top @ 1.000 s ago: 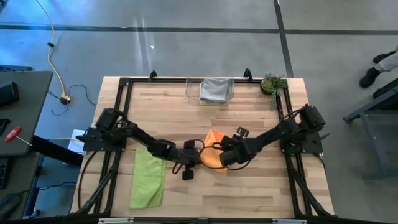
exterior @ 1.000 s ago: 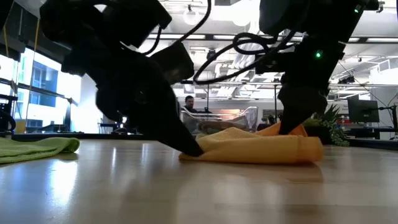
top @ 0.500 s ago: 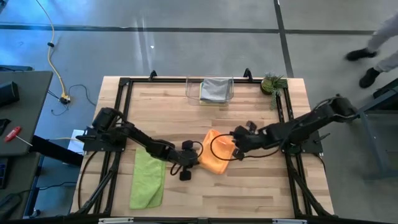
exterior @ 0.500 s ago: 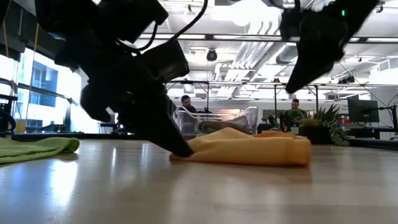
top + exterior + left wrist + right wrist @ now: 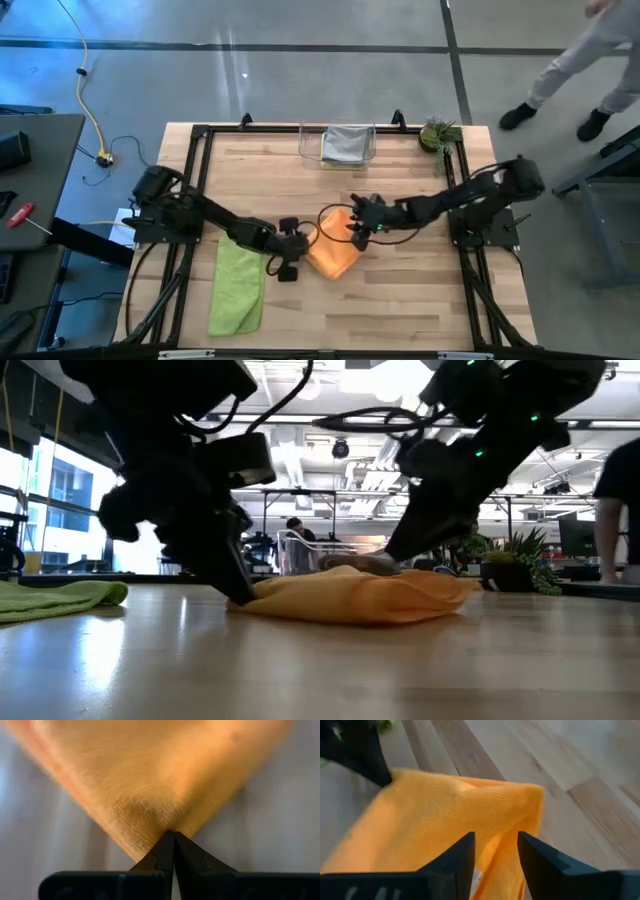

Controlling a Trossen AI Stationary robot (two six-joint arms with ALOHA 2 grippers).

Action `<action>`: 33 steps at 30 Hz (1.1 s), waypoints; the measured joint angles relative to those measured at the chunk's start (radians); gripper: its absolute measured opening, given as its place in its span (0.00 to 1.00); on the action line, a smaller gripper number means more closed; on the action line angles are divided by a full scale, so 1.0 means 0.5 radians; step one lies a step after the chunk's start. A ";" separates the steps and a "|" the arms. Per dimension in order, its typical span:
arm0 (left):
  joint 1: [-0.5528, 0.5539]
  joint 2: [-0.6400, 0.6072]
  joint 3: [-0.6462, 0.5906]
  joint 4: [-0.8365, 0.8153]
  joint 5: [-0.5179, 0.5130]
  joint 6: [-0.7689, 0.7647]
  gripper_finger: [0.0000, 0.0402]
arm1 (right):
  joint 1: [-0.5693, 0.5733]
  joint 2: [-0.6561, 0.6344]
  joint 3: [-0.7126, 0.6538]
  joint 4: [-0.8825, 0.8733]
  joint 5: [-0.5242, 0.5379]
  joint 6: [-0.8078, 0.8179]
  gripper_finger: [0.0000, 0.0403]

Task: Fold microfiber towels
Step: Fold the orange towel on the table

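Note:
An orange towel [image 5: 333, 252] lies bunched on the middle of the wooden table [image 5: 400, 300]. My left gripper [image 5: 299, 243] is at its left corner, shut on it [image 5: 173, 834]. My right gripper [image 5: 356, 228] stands open over the towel's far right part. In the right wrist view its two fingers [image 5: 457, 857] stand apart with orange cloth [image 5: 445, 815] showing between them. A lime green towel [image 5: 238, 288] lies flat at the near left. A grey towel [image 5: 347, 142] lies in a clear bin [image 5: 306, 150] at the far edge. My left gripper pinches a pointed corner of the orange towel [image 5: 162, 817] between its two fingertips. The fingers slant down at it from the table's left [image 5: 240, 592]. The corner sits low at the tabletop and the rest of the towel lies on the table. Whether my right gripper touches the cloth, I cannot tell.
A small potted plant [image 5: 438, 133] stands at the far right corner. A black frame [image 5: 200, 180] runs along the table's edges. A person walks on the floor beyond the right side [image 5: 590, 60]. Bare wood lies along the near edge.
My right gripper has lifted off the towel toward the right edge. It has then come back leftward and down over the towel's far part, tipped more steeply. My left gripper has drawn the corner toward the left edge. The towel has slid that way and still lies bunched.

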 joint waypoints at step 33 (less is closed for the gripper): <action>0.005 -0.008 0.007 -0.071 -0.059 -0.096 0.00 | -0.064 0.375 0.434 -0.726 0.052 0.062 0.03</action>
